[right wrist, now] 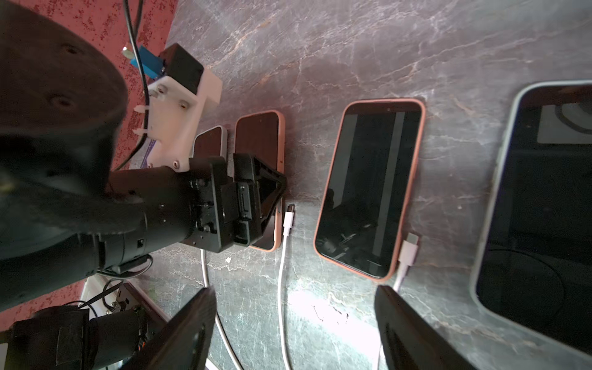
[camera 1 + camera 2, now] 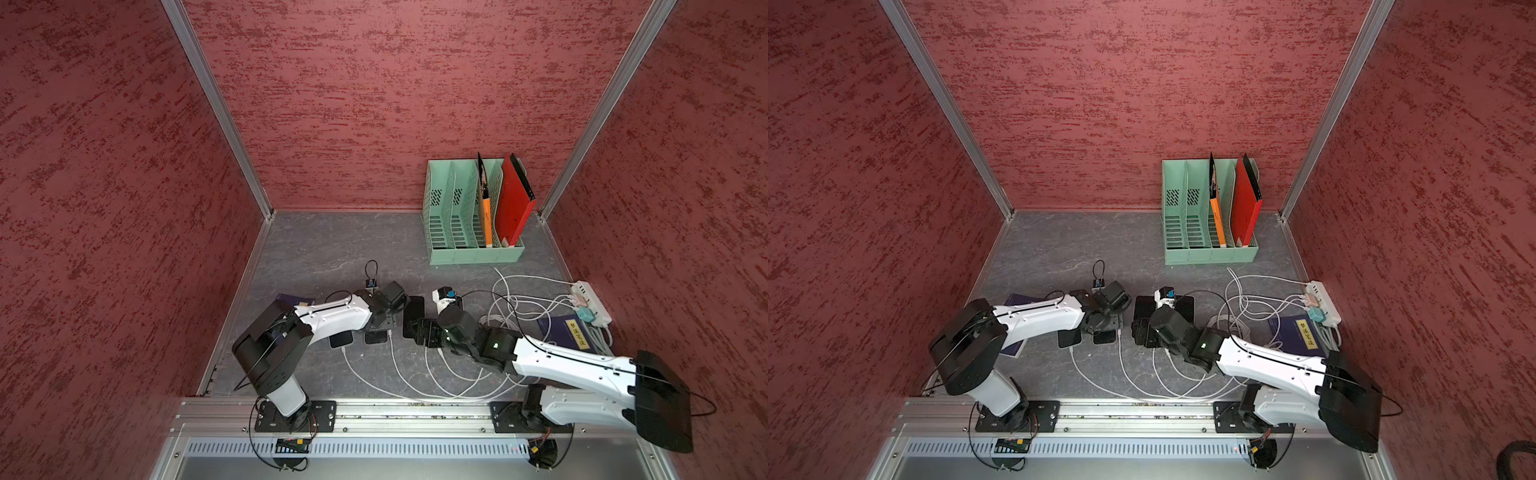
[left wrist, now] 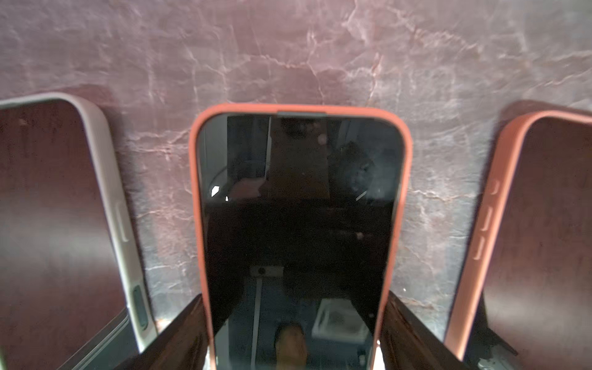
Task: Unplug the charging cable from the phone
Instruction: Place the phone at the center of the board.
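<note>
The right claw [image 1: 294, 290] is held spread wide, with nothing gripped. Just ahead of its fingers, a white plug [image 1: 408, 253] is seen lying free beside the corner of a coral-cased phone [image 1: 368, 192]. Further off, toward the left claw [image 3: 294, 294], a second plug [image 1: 288, 221] lies loose beside the braced phone [image 3: 298, 208], which is clamped across its width by that claw. Both are judged unplugged. Beyond, a third cable [image 1: 205, 266] is hidden under the left claw, so its state cannot be told.

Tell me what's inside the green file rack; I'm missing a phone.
The rack holds an orange folder and a red folder; its other slots look empty. Anything behind the folders is covered.
</note>
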Robot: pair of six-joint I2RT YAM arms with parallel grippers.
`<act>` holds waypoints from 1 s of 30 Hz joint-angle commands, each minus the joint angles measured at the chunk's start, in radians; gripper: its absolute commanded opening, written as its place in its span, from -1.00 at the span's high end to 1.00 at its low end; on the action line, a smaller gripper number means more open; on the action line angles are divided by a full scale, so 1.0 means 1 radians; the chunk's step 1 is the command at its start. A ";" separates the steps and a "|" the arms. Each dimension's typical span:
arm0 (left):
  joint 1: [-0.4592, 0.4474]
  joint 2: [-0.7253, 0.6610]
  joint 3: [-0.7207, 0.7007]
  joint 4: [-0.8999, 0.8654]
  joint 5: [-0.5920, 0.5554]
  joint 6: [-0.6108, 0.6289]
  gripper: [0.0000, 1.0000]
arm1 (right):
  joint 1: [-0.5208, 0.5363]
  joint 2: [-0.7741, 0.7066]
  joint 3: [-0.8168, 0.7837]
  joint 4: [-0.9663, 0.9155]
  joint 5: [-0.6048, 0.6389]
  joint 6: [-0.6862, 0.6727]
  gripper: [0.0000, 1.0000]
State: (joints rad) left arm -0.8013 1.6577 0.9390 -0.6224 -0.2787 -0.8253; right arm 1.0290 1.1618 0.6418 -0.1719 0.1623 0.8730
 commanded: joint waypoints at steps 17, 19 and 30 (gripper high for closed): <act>0.004 0.075 0.071 -0.004 0.035 0.009 1.00 | -0.024 -0.164 -0.018 -0.076 0.045 -0.007 -0.70; 0.004 0.080 0.070 -0.003 0.034 0.009 1.00 | -0.027 -0.173 -0.016 -0.084 0.046 -0.013 -0.71; 0.003 0.087 0.067 -0.006 0.040 0.012 -1.00 | -0.032 -0.168 -0.006 -0.087 0.036 -0.023 -0.72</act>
State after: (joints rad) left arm -0.8005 1.7340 0.9951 -0.6331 -0.2428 -0.8162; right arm 1.0069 0.9981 0.6365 -0.2447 0.1810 0.8639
